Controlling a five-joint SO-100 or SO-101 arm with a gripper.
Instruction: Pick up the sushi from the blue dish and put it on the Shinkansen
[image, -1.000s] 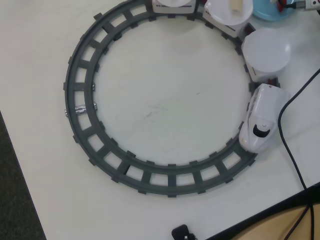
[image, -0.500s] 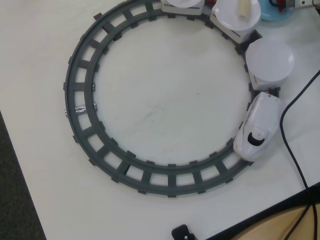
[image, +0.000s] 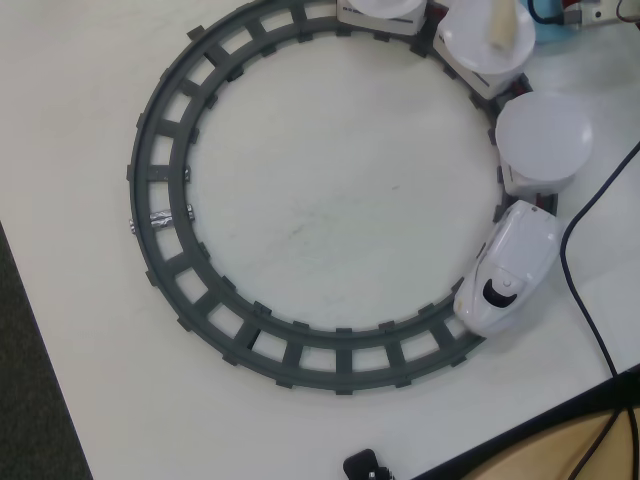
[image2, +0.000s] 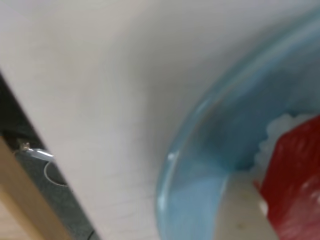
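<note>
White table, sushi upright-slanted on blue dish

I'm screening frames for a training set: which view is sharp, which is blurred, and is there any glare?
The overhead view is fairly sharp and evenly lit: track ties and the Shinkansen read clearly, with only soft shadows. The wrist view is heavily blurred, too close to focus: the blue dish rim and red sushi are smeared, with a small highlight on the rim. No hand shows in either.
</note>
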